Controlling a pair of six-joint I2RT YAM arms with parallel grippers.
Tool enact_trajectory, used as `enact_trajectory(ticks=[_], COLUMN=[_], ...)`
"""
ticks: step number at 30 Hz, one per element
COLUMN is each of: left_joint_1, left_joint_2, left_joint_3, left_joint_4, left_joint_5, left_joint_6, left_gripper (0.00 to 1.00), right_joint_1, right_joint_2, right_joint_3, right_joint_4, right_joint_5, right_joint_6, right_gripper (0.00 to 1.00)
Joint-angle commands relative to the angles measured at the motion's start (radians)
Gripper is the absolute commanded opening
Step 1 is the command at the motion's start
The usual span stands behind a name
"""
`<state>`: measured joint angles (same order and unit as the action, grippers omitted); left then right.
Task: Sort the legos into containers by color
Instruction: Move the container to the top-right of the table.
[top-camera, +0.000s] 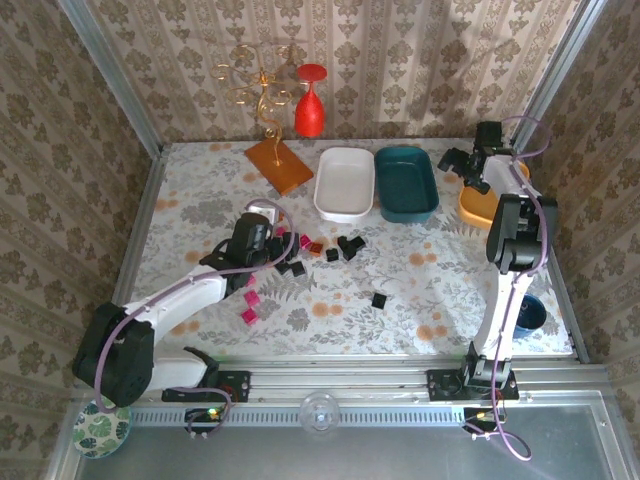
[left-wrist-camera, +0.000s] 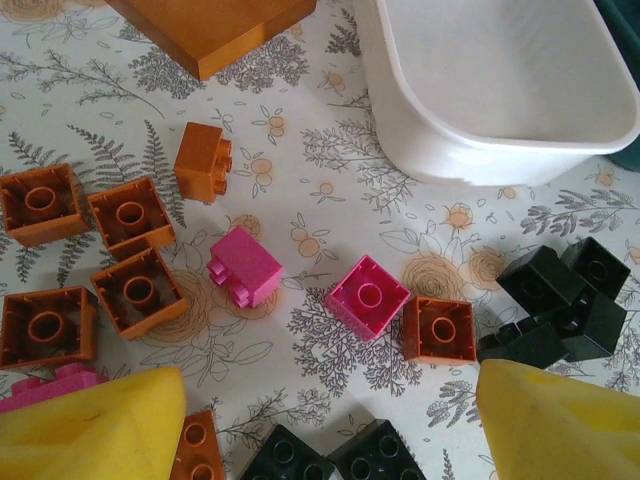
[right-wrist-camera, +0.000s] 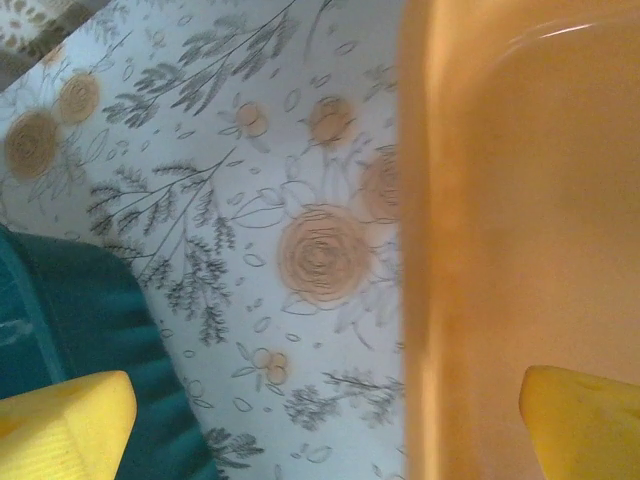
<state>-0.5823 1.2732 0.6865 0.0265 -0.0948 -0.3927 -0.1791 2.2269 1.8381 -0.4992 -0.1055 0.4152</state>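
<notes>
While the left claw (left-wrist-camera: 330, 430) hangs released over the scattered blocks (left-wrist-camera: 368, 296), nothing between its yellow fingers (left-wrist-camera: 90, 420), orange, pink and black pieces lie loose on the flowered table (top-camera: 420, 290), just short of the white tray (left-wrist-camera: 450, 150). Further back, the right claw (right-wrist-camera: 330, 410) is spread wide and empty over the edge of the orange-yellow tray (right-wrist-camera: 500, 250), with the teal tray (right-wrist-camera: 70, 320) just beside it.
</notes>
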Motion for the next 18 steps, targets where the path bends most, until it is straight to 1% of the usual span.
enact_trajectory(ticks=[1,8,12,14,15,17,18], left_joint_1=[-0.007,-0.008,-0.008,-0.008,-0.008,-0.008,-0.008], left_joint_2=[-0.02,-0.003,-0.004,-0.006,-0.01,-0.013,-0.016], left_joint_3=[-0.014,-0.021,-0.026,-0.03,-0.031,-0.036,-0.039], left_joint_4=[-0.015,0.004,0.004,0.002,0.0,-0.006,-0.011], left_joint_5=[-0.009,0.003,0.003,0.001,0.0,-0.003,-0.004], left_joint_6=[0.0,-0.012,-0.009,-0.009,-0.008,-0.005,-0.002], left_gripper=[0.78,0.78,0.78,0.78,0.78,0.78,0.78], right_joint_1=[0.018,0.076,0.101,0.113,0.117,0.122,0.126], right_joint_2=[0.021,-0.093,-0.096,-0.085,-0.085,-0.099,-0.119], right_joint_3=[0.042,-0.126,-0.134,-0.108,-0.097,-0.085,-0.087], right_joint_4=[-0.049,0.093,0.101,0.066,0.047,0.016,0.004], right_joint_5=[-0.191,-0.331,-0.378,-0.373,-0.348,-0.266,-0.197], right_joint_6=[-0.035,-0.053,-0.075,-0.108,-0.123,-0.151,-0.158], right_gripper=[0.99,0.99,0.99,0.98,0.98,0.98,0.98])
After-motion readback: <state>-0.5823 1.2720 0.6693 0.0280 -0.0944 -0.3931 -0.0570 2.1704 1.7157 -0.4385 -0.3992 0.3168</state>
